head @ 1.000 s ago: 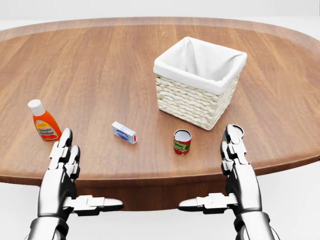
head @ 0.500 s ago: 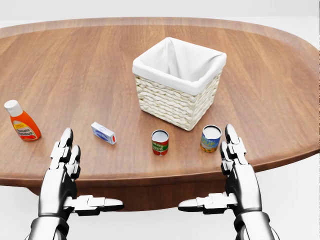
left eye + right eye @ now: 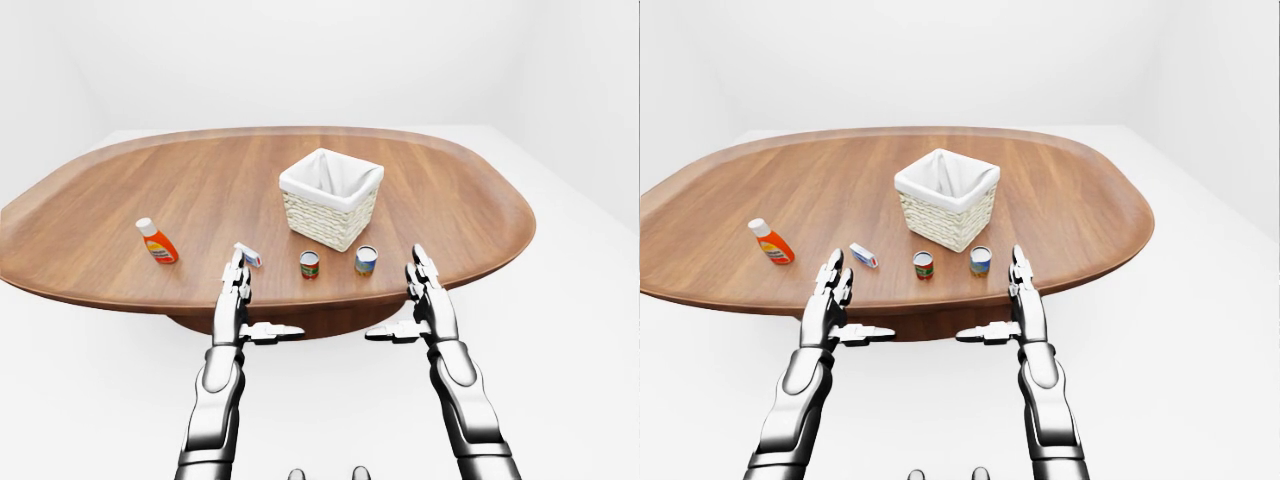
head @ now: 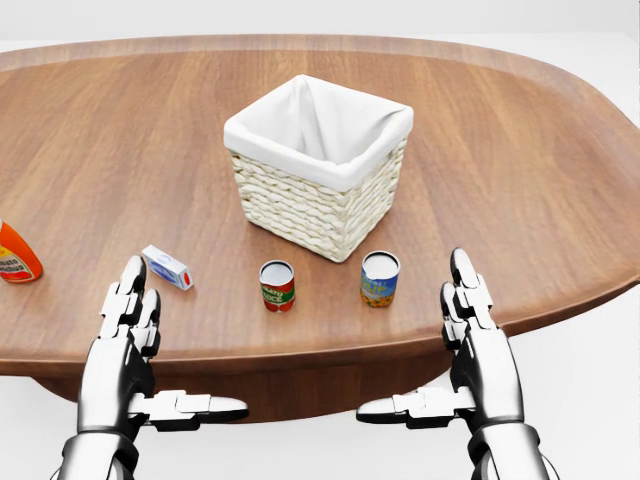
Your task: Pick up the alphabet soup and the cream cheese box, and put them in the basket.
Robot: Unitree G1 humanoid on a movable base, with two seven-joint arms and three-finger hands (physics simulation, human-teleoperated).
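Your left hand (image 4: pixel 128 325) is hovering at the near table edge with its fingers straight and spread, thumb sticking out sideways, holding nothing. Your right hand (image 4: pixel 470 320) mirrors it on the other side, also flat, wide and empty.

From the left hand, the cream cheese box (image 4: pixel 166 267) lies flat on the wooden table (image 4: pixel 520 150) at about 1 o'clock, just beside your fingertips. Well off at 10 o'clock, the ketchup bottle (image 3: pixel 157 241) is cut by the left edge of the head view.

Between your hands stand two upright cans, apart from each other: the tomato sauce (image 4: pixel 277 285), red label, and the blue and yellow alphabet soup to its right, at roughly 10 o'clock from your right hand.

The basket (image 4: pixel 318 165), wicker with a white liner, sits at 12 o'clock from the tomato sauce, near both cans but not touching them.
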